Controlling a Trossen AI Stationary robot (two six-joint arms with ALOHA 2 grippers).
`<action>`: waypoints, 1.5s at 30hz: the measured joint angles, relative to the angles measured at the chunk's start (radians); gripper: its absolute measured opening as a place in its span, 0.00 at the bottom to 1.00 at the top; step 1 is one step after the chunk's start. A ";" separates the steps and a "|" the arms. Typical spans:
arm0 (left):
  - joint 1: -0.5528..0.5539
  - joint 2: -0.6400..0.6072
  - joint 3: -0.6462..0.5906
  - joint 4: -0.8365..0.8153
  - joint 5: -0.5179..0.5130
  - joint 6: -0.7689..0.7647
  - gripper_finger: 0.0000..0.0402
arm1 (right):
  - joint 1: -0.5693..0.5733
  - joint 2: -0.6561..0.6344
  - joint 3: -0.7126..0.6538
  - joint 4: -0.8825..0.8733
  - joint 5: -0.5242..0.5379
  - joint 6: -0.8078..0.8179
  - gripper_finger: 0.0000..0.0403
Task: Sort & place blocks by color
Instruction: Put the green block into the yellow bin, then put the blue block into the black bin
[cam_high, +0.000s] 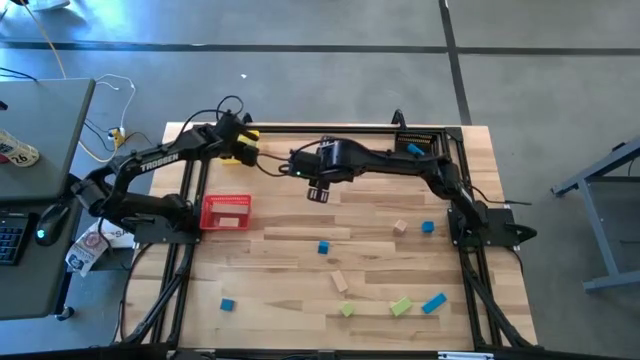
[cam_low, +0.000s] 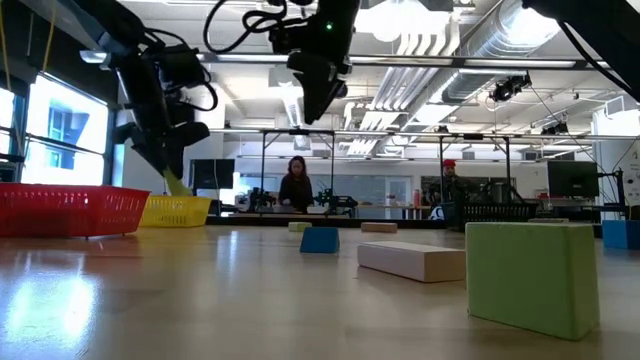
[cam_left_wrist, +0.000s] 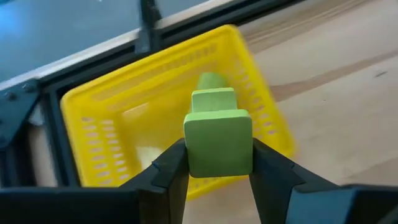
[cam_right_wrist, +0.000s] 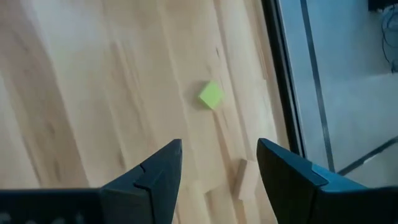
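Left gripper (cam_left_wrist: 219, 171) clamping one green block (cam_left_wrist: 218, 142).

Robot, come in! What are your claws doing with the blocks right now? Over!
Left claw shut on green block, over yellow bin. Right claw open, empty, above mid-table. Loose blocks still on table. Nothing in the way.
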 joint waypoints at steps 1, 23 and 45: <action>0.002 0.004 0.000 0.006 0.004 0.003 0.31 | -0.004 0.000 0.000 -0.001 -0.005 0.007 0.48; -0.003 0.001 0.056 -0.042 0.134 0.072 0.49 | 0.028 0.008 -0.011 -0.157 -0.469 0.046 0.48; -0.324 -0.282 0.114 -0.179 0.338 0.093 0.49 | 0.216 0.086 -0.011 -0.100 -0.496 0.082 0.48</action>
